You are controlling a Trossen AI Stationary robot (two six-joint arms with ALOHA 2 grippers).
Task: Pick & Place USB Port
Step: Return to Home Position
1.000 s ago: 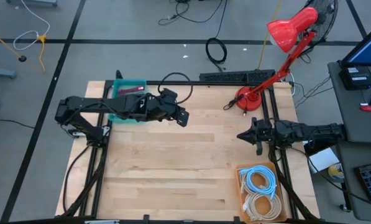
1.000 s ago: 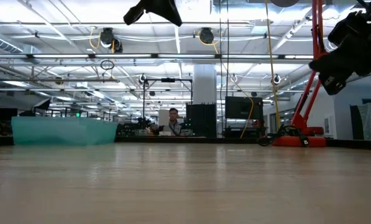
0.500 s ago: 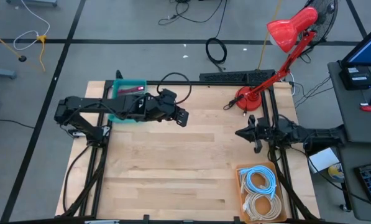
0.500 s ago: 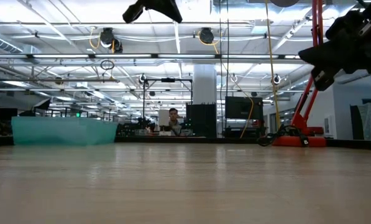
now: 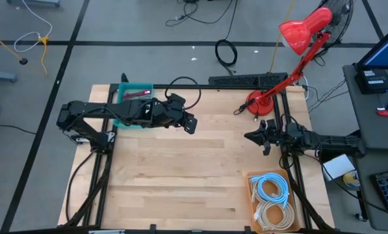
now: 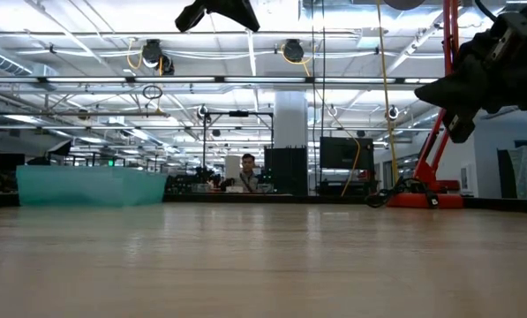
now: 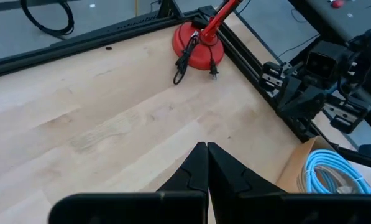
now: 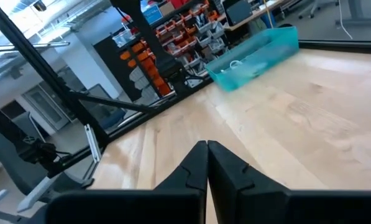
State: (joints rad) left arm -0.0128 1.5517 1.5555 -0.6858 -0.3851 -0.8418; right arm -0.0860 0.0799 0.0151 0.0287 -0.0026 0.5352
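Noted table [image 5: 181, 175] with blue bin [image 5: 125, 97] at its far left corner and orange bin [image 5: 251, 185] at its near right corner, well apart. Found coiled blue cable [image 5: 271, 188] and white cable [image 5: 271, 214] lying in the orange bin. Cannot make out the small items in the blue bin, nor any loose USB part on the boards.

Judged the cables light, limp, springy in the coil and slippery along the jacket. Would grip at the stiff plug end or across several bunched loops, not one strand.

Logged left arm stretched from the left edge over the blue bin, left gripper [image 5: 190, 123] hanging high above the table's far middle, fingers [image 7: 191, 174] pressed together, nothing held. Logged right arm folded at the right edge near the lamp [image 5: 262, 102], right gripper [image 5: 258, 138] raised and pointing inward, fingers [image 8: 191, 171] likewise together and empty.
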